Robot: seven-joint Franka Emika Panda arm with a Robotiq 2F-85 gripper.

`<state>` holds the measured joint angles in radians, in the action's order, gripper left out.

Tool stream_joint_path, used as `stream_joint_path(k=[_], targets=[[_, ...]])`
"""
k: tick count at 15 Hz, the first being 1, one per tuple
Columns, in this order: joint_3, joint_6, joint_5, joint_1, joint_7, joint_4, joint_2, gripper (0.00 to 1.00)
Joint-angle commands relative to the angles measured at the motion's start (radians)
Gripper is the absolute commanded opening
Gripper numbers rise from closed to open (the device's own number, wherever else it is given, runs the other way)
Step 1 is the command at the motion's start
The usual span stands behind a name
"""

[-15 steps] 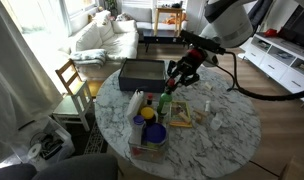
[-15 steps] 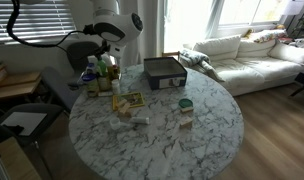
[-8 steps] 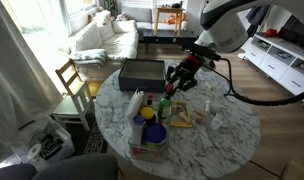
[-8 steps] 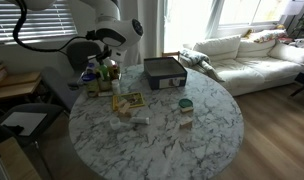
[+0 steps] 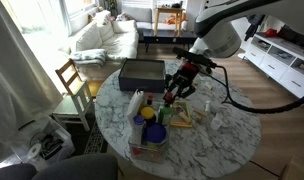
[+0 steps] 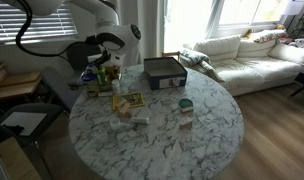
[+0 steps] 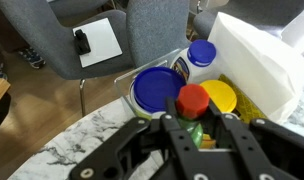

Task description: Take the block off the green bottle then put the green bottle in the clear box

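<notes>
My gripper [image 7: 199, 128] is shut on the green bottle [image 7: 197, 137], whose slim green body shows between the fingers. A red hexagonal piece [image 7: 193, 100] sits on the bottle's top; I cannot tell whether it is the block or a cap. In an exterior view the gripper [image 5: 176, 92] leans down to the left, with the bottle [image 5: 164, 108] hanging below it. Just beyond stands the clear box [image 5: 144, 146], which holds a blue-lidded jar [image 7: 157, 90] and a yellow-lidded one [image 7: 220, 95]. In an exterior view the gripper [image 6: 105, 72] hangs over the table's far left edge.
A dark box [image 5: 142, 72] [image 6: 164, 72] stands at the back of the round marble table [image 5: 227, 140]. A white bottle with a blue cap [image 7: 200, 55] stands in the clear box. A flat yellow-edged card [image 6: 127, 101], a green-lidded jar [image 6: 185, 105] and grey chairs [image 7: 142, 30] are nearby.
The gripper has come down and a little towards the clear box, still shut, and the green bottle has moved with it.
</notes>
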<state>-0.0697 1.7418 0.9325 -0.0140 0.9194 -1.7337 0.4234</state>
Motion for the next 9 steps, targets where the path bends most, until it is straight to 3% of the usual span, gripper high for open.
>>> stream_joint_path(k=[1,9], targets=[[0.007,0.017,-0.026,0.012,-0.007,0.004,0.021,0.08],[0.013,0.086,-0.083,0.047,0.002,0.005,0.049,0.08]])
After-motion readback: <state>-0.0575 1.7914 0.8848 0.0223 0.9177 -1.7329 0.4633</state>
